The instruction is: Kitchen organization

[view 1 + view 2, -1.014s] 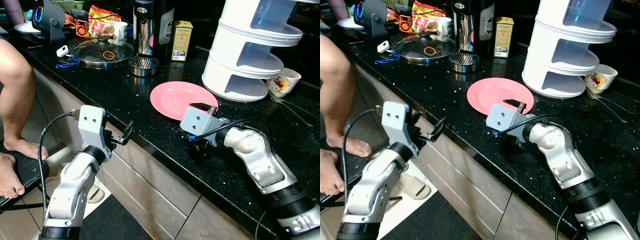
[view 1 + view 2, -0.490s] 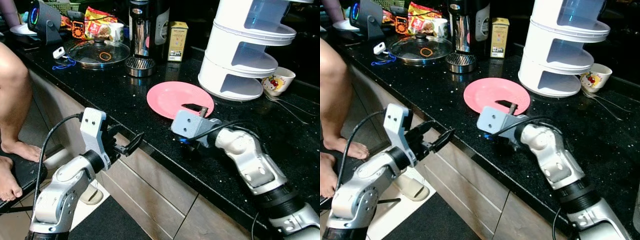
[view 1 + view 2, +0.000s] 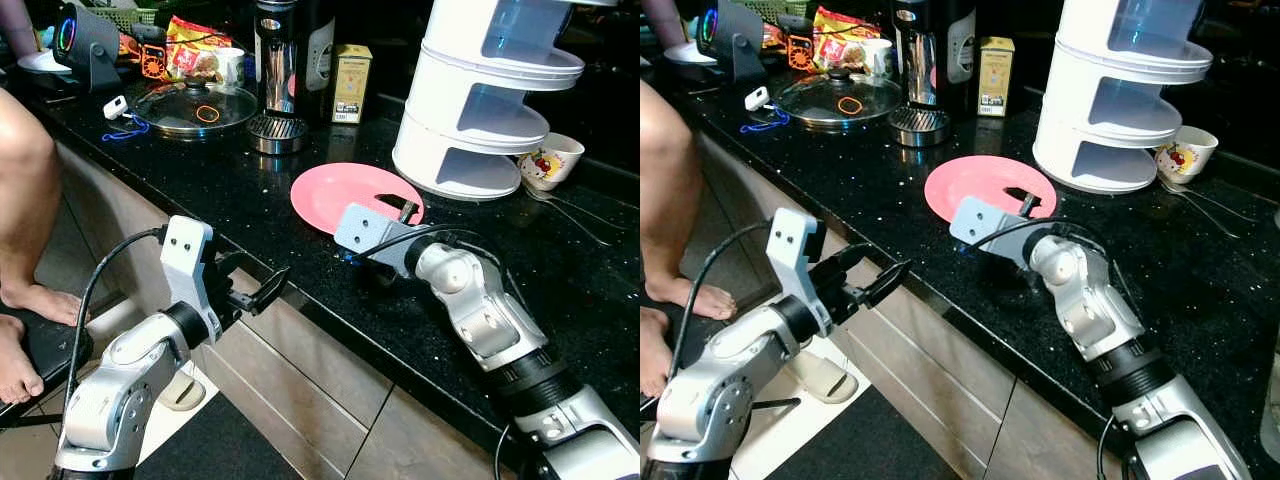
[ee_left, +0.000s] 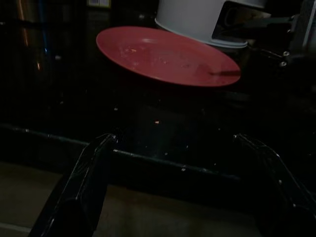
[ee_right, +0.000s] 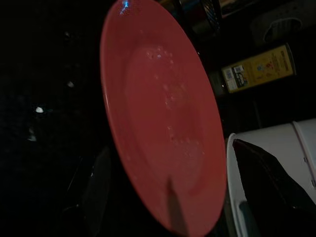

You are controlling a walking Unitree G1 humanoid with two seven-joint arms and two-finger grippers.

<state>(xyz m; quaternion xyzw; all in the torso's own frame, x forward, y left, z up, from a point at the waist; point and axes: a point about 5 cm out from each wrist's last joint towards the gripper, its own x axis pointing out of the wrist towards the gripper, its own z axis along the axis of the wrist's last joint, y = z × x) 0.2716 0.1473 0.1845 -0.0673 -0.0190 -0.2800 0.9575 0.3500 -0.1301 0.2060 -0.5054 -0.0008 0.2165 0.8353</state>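
1. Right gripper point(image 3: 402, 212): the jaws stand open at the near edge of the flat round pink plate point(image 3: 345, 192). In the right wrist view one black finger point(image 5: 96, 190) lies off the rim and the other sits toward the white rack, with the plate face between them. No grip is made.
2. Change from one second ago: the right arm has moved its wrist housing a little toward the plate, and the fingertips now reach over the plate's near rim.
3. Left gripper point(image 3: 262, 290): the jaws are open, held off the front edge of the table, pointing at it. It has moved and turned toward the table since the earlier frame.
4. The pink plate lies flat on the black speckled stone table point(image 3: 230, 190), unmoved, just beside the base of the white three-tier round storage rack point(image 3: 480, 110).
5. Surroundings:
   - a small white cup with a cartoon print point(image 3: 552, 160) stands beyond the rack, with a metal spoon point(image 3: 585, 215) near it;
   - a steel and black coffee machine with a round ribbed drip tray and a yellow carton point(image 3: 351, 83) stand behind the plate;
   - a glass pot lid point(image 3: 195, 108) lies further left.
6. A person's bare leg point(image 3: 25, 200) stands at the left, beside the cabinet front.
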